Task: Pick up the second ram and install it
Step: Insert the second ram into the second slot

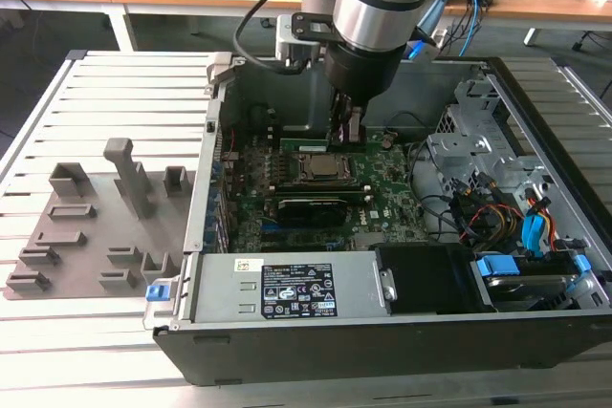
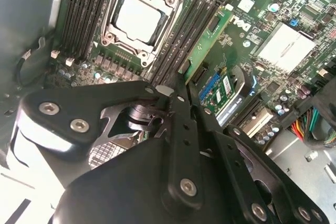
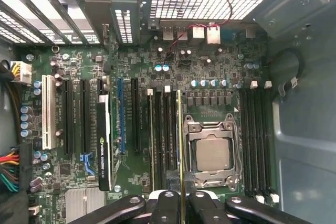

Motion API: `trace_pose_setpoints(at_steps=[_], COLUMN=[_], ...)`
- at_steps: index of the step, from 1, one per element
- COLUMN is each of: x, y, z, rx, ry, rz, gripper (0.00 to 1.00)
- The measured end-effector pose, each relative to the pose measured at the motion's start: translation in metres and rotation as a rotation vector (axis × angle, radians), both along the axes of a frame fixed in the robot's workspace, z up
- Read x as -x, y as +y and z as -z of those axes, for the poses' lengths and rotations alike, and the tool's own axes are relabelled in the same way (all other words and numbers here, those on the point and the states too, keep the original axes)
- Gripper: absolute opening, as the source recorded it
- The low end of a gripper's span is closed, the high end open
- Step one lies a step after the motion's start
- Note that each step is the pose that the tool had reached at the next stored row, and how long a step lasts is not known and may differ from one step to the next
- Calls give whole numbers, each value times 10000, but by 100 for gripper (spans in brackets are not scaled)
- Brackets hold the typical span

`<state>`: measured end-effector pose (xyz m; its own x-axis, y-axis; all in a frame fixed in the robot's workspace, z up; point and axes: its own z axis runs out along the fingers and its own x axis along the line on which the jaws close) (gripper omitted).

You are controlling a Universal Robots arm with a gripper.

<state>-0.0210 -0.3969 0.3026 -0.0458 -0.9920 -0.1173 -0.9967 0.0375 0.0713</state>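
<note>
The ram (image 3: 179, 145) stood edge-on in the fingers' (image 3: 181, 200) clamp, over the slots just beside the socket (image 3: 212, 153). Seating it well probably needed it parallel with 1 empty slot, notch matched, then pressed evenly.

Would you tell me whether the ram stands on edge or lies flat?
On edge: the ram stands as a thin line above the slots beside the processor, gripper around it.
</note>
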Motion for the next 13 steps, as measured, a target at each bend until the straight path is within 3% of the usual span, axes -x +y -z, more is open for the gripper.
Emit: trace_pose_setpoints(at_steps=[6, 13], x=[-9, -10], y=[2, 40], z=[60, 162], rx=[5, 64], ry=[0, 0], rz=[0, 0], gripper=[14, 14])
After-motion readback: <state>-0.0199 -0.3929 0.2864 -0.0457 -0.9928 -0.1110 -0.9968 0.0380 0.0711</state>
